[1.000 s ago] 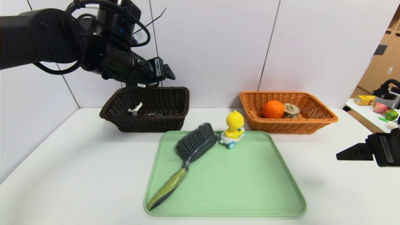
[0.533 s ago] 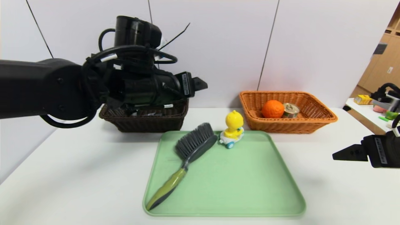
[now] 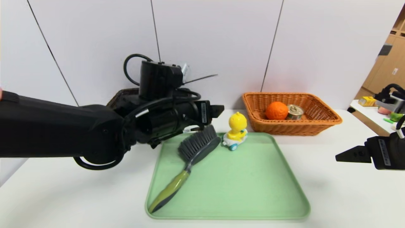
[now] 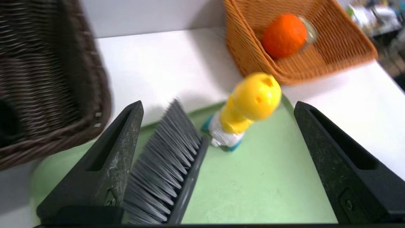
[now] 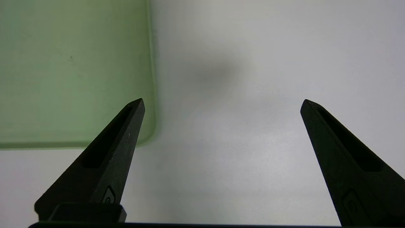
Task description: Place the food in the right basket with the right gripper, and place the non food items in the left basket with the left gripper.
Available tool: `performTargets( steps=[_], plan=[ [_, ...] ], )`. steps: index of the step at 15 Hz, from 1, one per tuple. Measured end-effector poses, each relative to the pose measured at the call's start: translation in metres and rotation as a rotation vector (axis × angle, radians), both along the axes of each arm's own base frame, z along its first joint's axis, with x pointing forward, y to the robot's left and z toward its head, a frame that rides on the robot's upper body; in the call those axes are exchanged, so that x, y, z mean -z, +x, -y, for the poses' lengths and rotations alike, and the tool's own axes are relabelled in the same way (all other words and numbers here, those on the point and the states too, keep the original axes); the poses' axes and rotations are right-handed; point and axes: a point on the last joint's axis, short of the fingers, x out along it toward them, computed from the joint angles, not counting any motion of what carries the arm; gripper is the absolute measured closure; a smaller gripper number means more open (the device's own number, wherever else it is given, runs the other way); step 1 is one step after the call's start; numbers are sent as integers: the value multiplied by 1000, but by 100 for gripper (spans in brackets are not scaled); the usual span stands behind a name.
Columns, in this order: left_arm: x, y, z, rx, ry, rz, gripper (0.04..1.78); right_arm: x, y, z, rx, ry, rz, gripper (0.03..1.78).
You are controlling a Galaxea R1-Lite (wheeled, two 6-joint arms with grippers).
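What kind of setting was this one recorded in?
Probably an indoor lab or office test bench: a plain white table against white wall panels, staged with a green tray and wicker baskets; wooden cabinets stand at the far right.

Head view high, facing down over tray (image 3: 227, 190); both wrist views close, low, sharing that tray at bottom centre in the left one, upper left in the right.

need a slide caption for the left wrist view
Open left gripper above the green tray, framing the grey-bristled brush and yellow duck toy, orange fruit in the tan basket beyond.
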Motion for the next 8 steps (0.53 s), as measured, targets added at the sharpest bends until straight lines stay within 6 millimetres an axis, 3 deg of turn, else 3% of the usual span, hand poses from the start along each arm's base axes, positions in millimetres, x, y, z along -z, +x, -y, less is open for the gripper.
performTargets(
  steps=[3,8],
  plan=[
    [26,-2,5,235,61,74,14,-2,4,-1,1,10,39,11],
    [55,3,14,418,164,45,13,-1,5,0,4,13,44,11]
  ],
)
